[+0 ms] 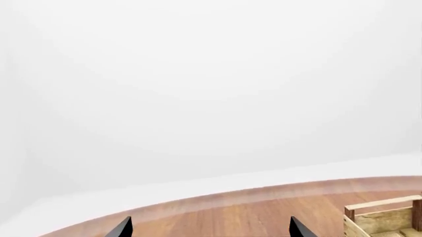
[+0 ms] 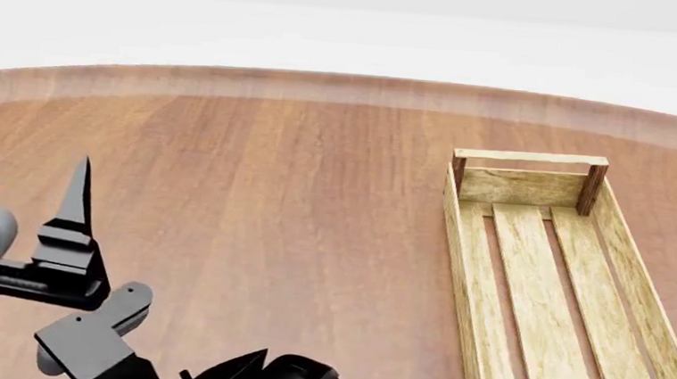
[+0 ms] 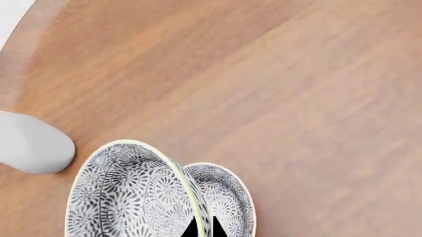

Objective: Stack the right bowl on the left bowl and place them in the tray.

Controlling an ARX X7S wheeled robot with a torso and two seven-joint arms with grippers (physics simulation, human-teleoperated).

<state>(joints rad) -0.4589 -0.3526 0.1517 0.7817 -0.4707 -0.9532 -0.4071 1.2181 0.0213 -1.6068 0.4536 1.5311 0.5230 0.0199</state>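
Two grey-and-white patterned bowls show only in the right wrist view. The nearer bowl [image 3: 125, 192] is tilted, and its pale rim runs between my right gripper's [image 3: 204, 229] two black fingertips, which are shut on it. The second bowl [image 3: 224, 197] lies just beyond it, touching or overlapping. I cannot tell whether they are nested. The tray [image 2: 547, 276], a long light-wood crate, lies empty at the right of the head view. Its corner also shows in the left wrist view [image 1: 386, 217]. My left gripper [image 1: 211, 229] is open and empty above the table. One of its fingers [image 2: 76, 202] points up at the lower left of the head view.
The round wooden table [image 2: 267, 193] carries everything, and its far edge curves across the back. A light grey rounded object [image 3: 33, 145] lies beside the bowls. Black arm parts [image 2: 278, 377] sit at the bottom of the head view. The bowls are out of the head view.
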